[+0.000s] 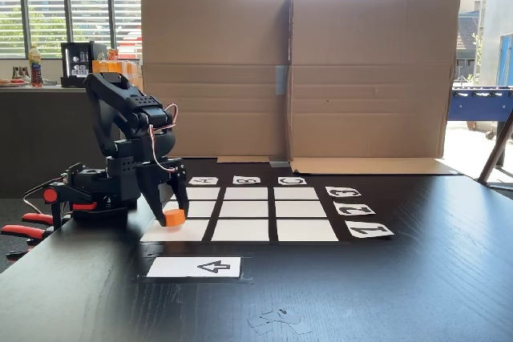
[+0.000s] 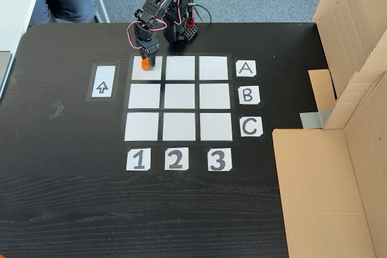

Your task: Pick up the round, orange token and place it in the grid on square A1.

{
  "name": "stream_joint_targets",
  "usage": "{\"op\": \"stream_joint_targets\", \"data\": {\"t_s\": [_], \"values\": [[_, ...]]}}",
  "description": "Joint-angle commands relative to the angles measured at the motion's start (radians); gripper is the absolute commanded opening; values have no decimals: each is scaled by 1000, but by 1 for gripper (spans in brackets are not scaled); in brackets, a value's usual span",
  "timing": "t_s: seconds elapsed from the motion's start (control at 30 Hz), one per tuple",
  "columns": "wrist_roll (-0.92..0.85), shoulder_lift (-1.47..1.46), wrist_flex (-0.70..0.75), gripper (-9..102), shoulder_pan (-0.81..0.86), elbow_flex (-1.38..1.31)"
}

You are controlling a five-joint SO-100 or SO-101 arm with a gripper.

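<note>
Risk now lies in the release: the gripper (image 2: 147,63) pinches the token (image 1: 174,217) low over square A1 (image 2: 138,72), the grid's (image 2: 179,98) corner cell nearest the arm's base at the desk's (image 2: 72,209) far edge in the high fixed view, and the token sits near that cell's edge. If the jaws part unevenly or drag, I judge it could tip or slide onto the black gap. Counted: one token, nine white cells, six label cards (image 2: 246,68), one arrow card (image 2: 101,87).

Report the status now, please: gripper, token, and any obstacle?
Gripper shut on token, low over square A1. Contact with paper unclear. Grid cells bare, nothing in the way.
</note>
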Motion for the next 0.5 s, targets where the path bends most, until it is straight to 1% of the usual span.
{"op": "stream_joint_targets", "data": {"t_s": [0.0,0.47], "values": [[-6,-25,-17,4,-21,-3],[14,-46,-9,3,40,8]]}}
